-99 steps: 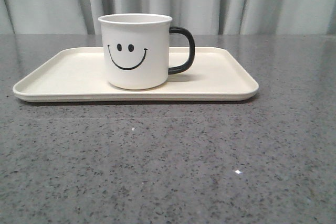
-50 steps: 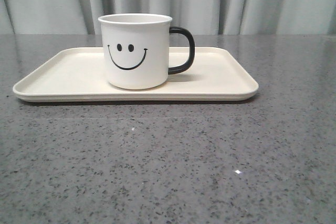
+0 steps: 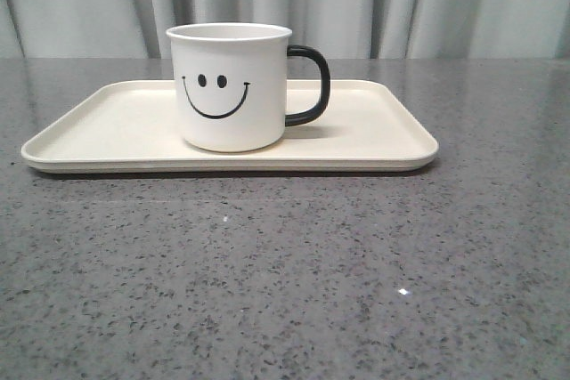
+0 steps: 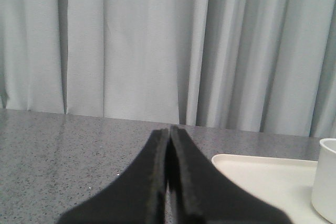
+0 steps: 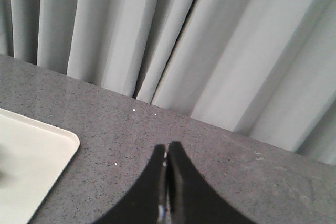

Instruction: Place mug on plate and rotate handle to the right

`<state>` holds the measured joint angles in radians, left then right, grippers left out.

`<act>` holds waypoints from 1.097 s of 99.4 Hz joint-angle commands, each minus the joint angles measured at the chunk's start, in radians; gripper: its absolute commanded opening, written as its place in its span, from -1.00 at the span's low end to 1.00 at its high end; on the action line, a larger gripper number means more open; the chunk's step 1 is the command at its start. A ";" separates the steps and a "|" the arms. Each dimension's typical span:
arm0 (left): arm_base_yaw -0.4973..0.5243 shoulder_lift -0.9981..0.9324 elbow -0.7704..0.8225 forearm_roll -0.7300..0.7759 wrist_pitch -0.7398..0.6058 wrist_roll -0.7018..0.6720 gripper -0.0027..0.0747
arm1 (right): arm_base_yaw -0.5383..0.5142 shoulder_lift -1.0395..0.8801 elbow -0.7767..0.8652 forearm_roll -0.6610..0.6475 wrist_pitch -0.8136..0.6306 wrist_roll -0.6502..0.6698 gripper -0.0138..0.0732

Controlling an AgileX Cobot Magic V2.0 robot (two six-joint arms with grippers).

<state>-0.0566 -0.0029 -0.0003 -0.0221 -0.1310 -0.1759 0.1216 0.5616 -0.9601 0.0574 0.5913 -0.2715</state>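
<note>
Mug [image 3: 230, 86] upright on plate [image 3: 374, 131], handle [image 3: 309, 84] pointing right, so task looks done. Left claw [image 4: 169, 135] and right claw [image 5: 167, 153] clenched empty, parked clear above surface [image 3: 285, 273].

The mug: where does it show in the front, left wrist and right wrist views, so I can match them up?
Front view: the mug stands upright on the plate, slightly left of picture centre.
Left wrist view: only a white sliver at the lower right edge, on the plate.
Right wrist view: just a bit of its handle at the left edge, on the plate.
Shared landmark: the plate.
</note>
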 commanded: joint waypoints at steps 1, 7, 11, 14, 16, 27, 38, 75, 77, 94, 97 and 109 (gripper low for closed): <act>0.007 -0.032 0.011 0.002 -0.066 -0.006 -0.98 | -0.006 0.005 -0.020 -0.011 -0.078 0.002 -0.94; 0.007 -0.032 0.011 0.002 -0.066 -0.006 -0.98 | -0.006 0.005 -0.020 -0.011 -0.078 0.002 -0.94; 0.007 -0.032 0.011 0.002 -0.066 -0.006 -0.98 | -0.006 0.005 -0.020 -0.011 -0.078 0.002 -0.94; 0.007 -0.032 0.011 0.002 -0.066 -0.006 -0.98 | -0.006 0.005 -0.020 -0.011 -0.078 0.002 -0.94; 0.007 -0.032 0.011 0.002 -0.066 -0.006 -0.98 | -0.006 0.005 -0.020 -0.011 -0.078 0.002 -0.94; 0.007 -0.032 0.011 0.002 -0.066 -0.006 -0.98 | -0.006 0.005 -0.020 -0.011 -0.078 0.002 -0.94; 0.007 -0.032 0.011 0.002 -0.066 -0.006 -0.98 | -0.006 0.005 -0.020 -0.011 -0.078 0.002 -0.94; 0.007 -0.032 0.011 0.071 -0.024 0.019 -0.98 | -0.006 0.005 -0.020 -0.011 -0.078 0.002 -0.94; 0.007 -0.032 0.011 0.074 -0.022 0.019 -0.98 | -0.006 0.005 -0.020 -0.011 -0.078 0.002 -0.94; 0.007 -0.032 0.011 0.129 -0.016 0.020 -0.98 | -0.006 0.005 -0.020 -0.011 -0.078 0.002 -0.94; 0.007 -0.032 0.011 0.137 -0.018 0.020 -0.98 | -0.006 0.005 -0.020 -0.011 -0.078 0.002 -0.94; 0.007 -0.032 0.011 0.141 -0.019 0.020 -0.98 | -0.006 0.005 -0.020 -0.011 -0.078 0.002 -0.94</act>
<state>-0.0566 -0.0029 -0.0003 0.1106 -0.0792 -0.1564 0.1175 0.5616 -0.9601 0.0574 0.5913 -0.2715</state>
